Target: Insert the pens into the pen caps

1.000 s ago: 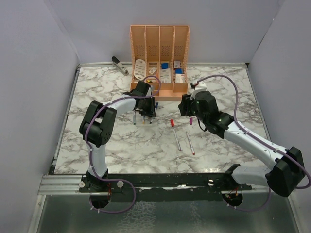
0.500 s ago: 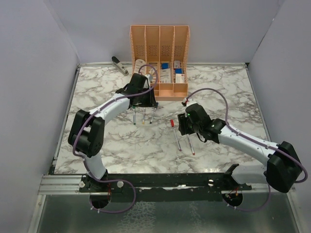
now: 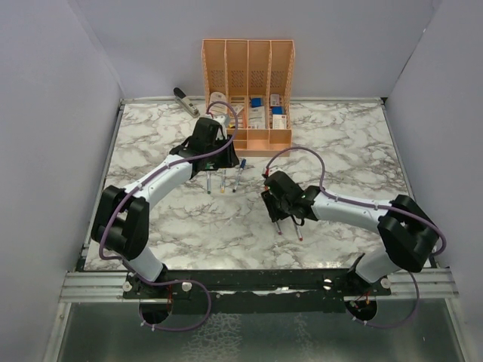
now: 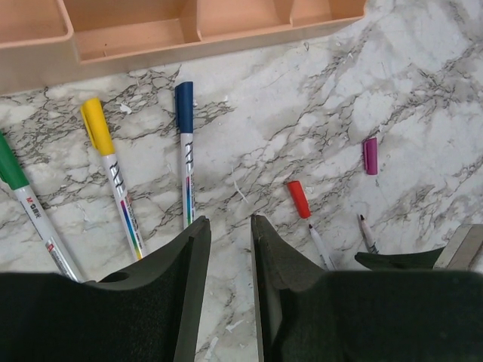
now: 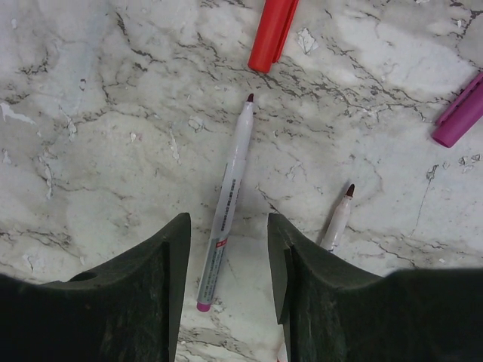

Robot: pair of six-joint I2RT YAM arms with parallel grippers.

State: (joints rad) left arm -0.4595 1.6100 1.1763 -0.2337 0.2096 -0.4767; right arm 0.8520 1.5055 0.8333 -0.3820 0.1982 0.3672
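Found left gripper [image 4: 230, 226] narrowly parted, holding nothing, above green-capped pen [image 4: 30, 207], yellow-capped pen [image 4: 113, 181] and blue-capped pen [image 4: 186, 166], all lying side by side near orange tray [image 4: 151, 38]. Found right gripper [image 5: 228, 222] partly open, straddling uncapped pen [image 5: 230, 173] on marble table [image 5: 90, 136]. Noted red cap [image 5: 272, 30] just beyond its tip, with second uncapped pen [image 5: 337, 215] and purple cap [image 5: 459, 117] alongside.
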